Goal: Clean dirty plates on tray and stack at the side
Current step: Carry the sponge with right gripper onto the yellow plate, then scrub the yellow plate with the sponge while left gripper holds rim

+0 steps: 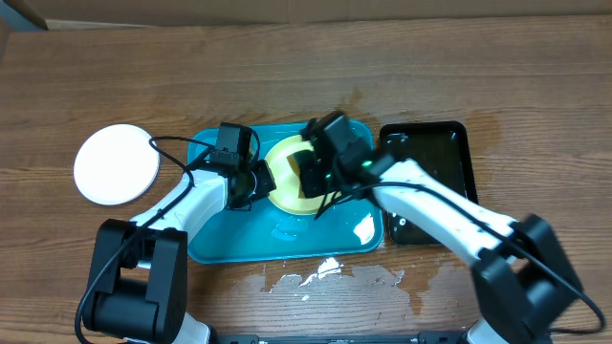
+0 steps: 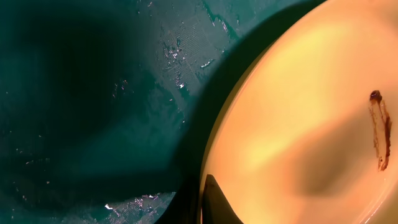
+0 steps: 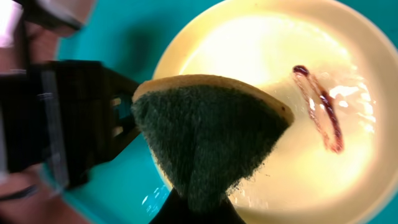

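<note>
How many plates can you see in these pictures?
2. A white plate lies on the table left of the tray; a yellow plate is in the tray. Another may be hidden beneath.

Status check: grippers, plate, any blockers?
Left gripper shut at rim of pale yellow round plate, grip unclear. Right gripper shut on green-faced yellow sponge over it. Brown smear not yet wiped. Nothing blocking.

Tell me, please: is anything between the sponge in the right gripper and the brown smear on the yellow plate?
Nothing visible stands in the way. The sponge, held in the right gripper, is over the yellow plate, beside the brown smear. Only bare plate surface shows between them.
</note>
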